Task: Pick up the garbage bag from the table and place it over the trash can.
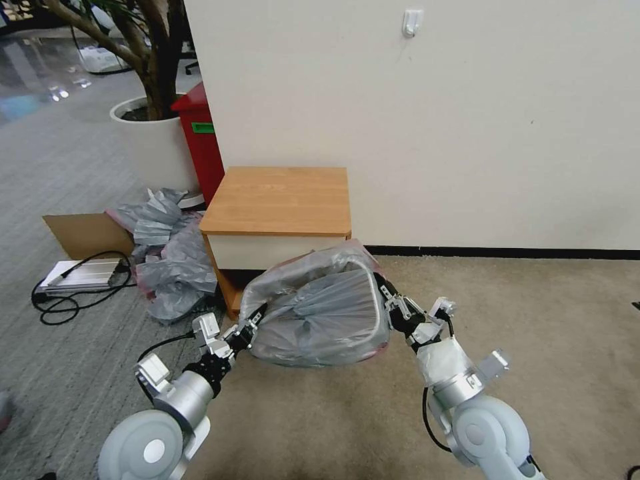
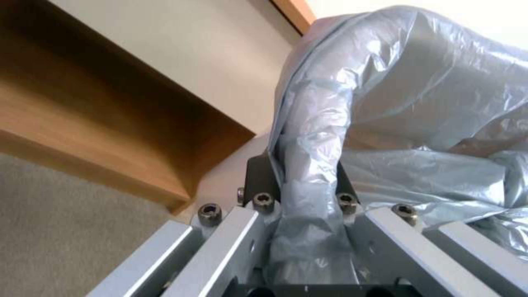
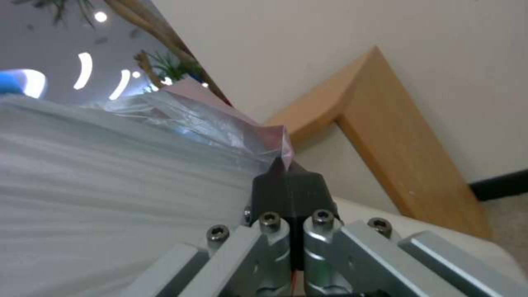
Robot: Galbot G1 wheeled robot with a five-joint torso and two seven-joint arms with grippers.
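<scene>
Before the table (image 1: 277, 200), your garbage bag (image 1: 320, 313) drapes over the trash can (image 1: 373, 300) — left gripper (image 1: 250, 328) and right gripper (image 1: 385, 298) each pinch its edge at opposite sides.

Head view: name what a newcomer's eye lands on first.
The garbage bag, stretched over the trash can in front of the table, between the left gripper and the right gripper, each pinching an edge. Next, the heap of grey bags left of the table.
</scene>
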